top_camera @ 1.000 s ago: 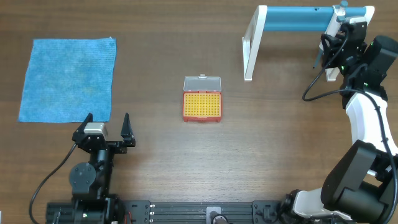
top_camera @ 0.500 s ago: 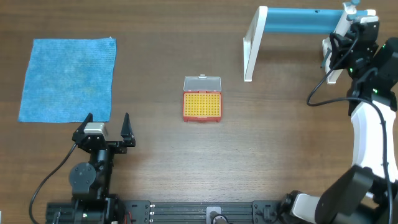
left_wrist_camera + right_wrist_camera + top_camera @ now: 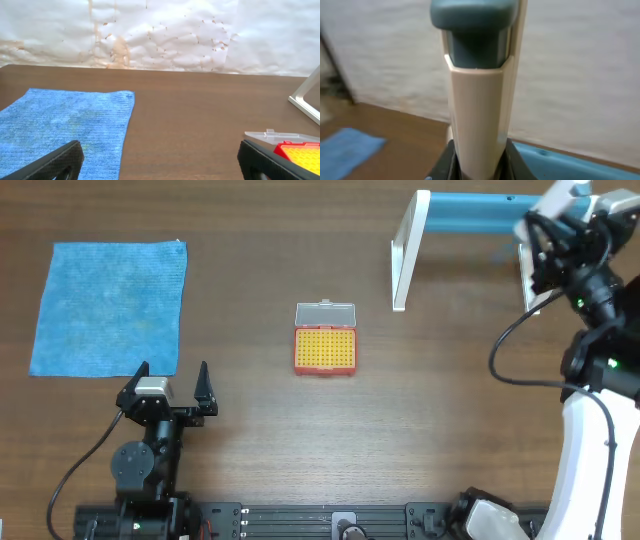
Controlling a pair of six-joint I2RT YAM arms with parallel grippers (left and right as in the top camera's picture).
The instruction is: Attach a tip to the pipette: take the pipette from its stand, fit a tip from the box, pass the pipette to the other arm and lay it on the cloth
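Since the earlier frame the right pincer (image 3: 479,162), clamped on the pipette (image 3: 477,100), had risen at the stand (image 3: 470,212); the lift needed to stay vertical until clear. Left pincer (image 3: 172,372) stood apart.

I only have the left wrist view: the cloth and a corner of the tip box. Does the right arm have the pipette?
Observer: Yes. The right wrist view shows the pipette upright between the right arm's jaws.
Operator: Where is that arm?
Observer: At the right end of the stand, in the top view's far right corner.
Operator: How does the box lie from there?
Observer: The tip box sits mid-table, left of the stand's white upright and nearer the arm bases.
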